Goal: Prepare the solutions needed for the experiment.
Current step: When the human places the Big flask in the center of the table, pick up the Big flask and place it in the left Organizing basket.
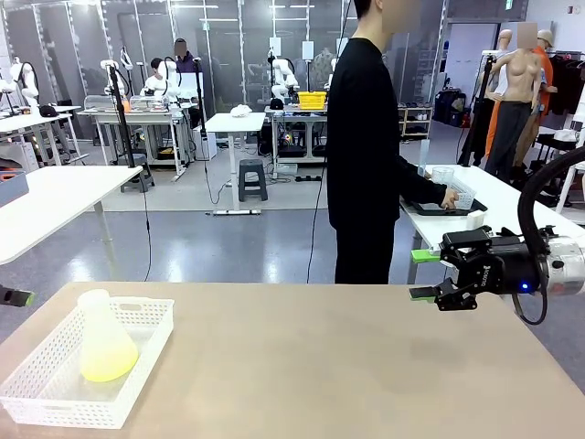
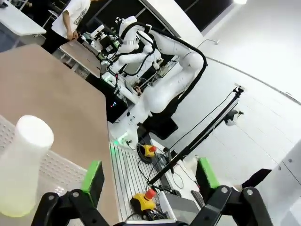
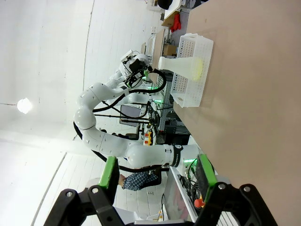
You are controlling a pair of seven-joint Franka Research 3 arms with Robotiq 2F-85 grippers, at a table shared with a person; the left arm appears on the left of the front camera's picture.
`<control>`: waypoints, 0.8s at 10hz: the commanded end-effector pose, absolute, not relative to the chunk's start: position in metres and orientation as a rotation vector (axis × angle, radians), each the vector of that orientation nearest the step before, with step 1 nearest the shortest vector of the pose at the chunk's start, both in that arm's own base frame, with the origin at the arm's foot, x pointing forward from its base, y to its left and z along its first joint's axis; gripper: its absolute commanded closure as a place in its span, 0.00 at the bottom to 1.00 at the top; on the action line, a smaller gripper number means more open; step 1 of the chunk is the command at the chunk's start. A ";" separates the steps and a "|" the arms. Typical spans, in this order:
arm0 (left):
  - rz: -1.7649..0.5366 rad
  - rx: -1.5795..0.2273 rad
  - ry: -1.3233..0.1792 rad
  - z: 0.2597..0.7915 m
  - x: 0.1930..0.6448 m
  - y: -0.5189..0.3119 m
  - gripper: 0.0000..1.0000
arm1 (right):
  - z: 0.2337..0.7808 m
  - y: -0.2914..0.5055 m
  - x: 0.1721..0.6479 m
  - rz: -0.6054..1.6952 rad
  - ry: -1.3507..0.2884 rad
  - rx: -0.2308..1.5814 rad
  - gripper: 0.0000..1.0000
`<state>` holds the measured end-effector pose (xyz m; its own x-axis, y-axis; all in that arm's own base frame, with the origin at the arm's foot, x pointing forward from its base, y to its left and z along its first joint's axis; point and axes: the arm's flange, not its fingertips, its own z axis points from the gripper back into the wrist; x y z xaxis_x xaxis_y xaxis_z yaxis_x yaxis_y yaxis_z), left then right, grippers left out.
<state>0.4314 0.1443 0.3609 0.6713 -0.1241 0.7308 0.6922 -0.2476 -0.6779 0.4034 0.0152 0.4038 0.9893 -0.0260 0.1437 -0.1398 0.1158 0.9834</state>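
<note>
A frosted conical flask (image 1: 102, 337) stands upright in a white mesh basket (image 1: 41, 393) at the table's near left. The solutions (image 1: 108, 361) form a bright yellow layer at its bottom. My left gripper (image 1: 18, 296) pokes in at the far left edge, apart from the basket. In the left wrist view this gripper (image 2: 150, 174) is open with nothing between its pads, and the flask (image 2: 23, 165) stands off to the left. Over the table's far right edge my right gripper (image 1: 424, 274) hovers open and holds nothing. The right wrist view has that gripper (image 3: 157, 172) open, with the flask (image 3: 181, 66) and basket (image 3: 197, 89) far off.
A person in black (image 1: 364, 146) stands beyond the table's far edge, a hand on a tray on another white table (image 1: 512, 197) to the right. The tan tabletop (image 1: 329, 366) stretches bare between the basket and my right gripper.
</note>
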 end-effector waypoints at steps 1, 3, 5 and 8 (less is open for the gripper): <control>-0.804 -1.675 -0.546 0.349 0.436 0.146 0.00 | 0.402 0.015 0.403 0.097 -0.148 1.458 0.17; -0.804 -1.675 -0.546 0.349 0.436 0.146 0.00 | 0.402 0.015 0.403 0.097 -0.148 1.458 0.17; -0.720 -1.599 -0.382 0.375 0.426 0.135 0.00 | 0.402 0.015 0.403 0.097 -0.148 1.458 0.17; -0.667 -1.415 -0.203 0.418 0.403 0.112 0.00 | 0.402 0.015 0.403 0.097 -0.148 1.458 0.17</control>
<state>0.4153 0.1310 0.4091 0.7805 -0.2386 0.5778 0.5816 -0.0618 -0.8112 0.4034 0.0153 0.4037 0.9893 -0.0259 0.1437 -0.1398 0.1159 0.9834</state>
